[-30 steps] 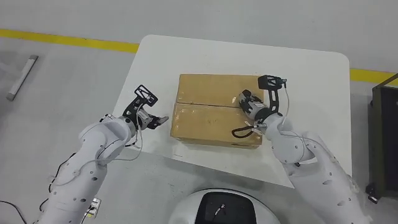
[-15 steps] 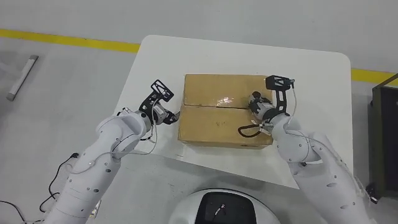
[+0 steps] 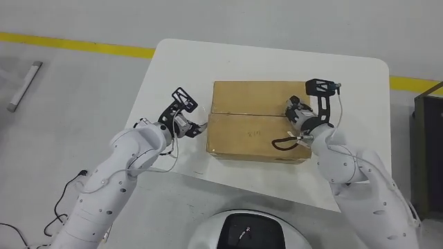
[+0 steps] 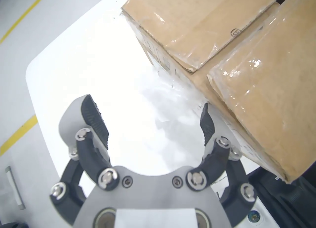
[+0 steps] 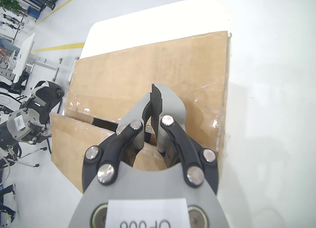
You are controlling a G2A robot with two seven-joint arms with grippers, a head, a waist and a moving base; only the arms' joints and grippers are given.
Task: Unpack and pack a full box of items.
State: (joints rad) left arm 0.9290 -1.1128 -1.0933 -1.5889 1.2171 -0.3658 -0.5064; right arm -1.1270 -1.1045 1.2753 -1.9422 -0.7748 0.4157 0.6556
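Note:
A closed brown cardboard box (image 3: 252,104) with clear tape on its flaps lies on the white table (image 3: 180,69), its top seam running left to right. My left gripper (image 3: 196,127) is open at the box's left end, low over the table. In the left wrist view the left gripper (image 4: 145,105) has one fingertip (image 4: 206,118) close against the box (image 4: 209,21) side. My right gripper (image 3: 292,109) rests on the box top near its right end. Seen from the right wrist, the right gripper (image 5: 153,100) is shut over the seam of the box (image 5: 187,66), holding nothing.
The box lies near the middle of the table. Bare table spreads behind and to the right of the box (image 3: 353,83). A dark cart (image 3: 429,152) stands on the floor at the far right.
The box has slid to the right across the table. Both arms moved right with it, and the left gripper stayed open at the box's left end.

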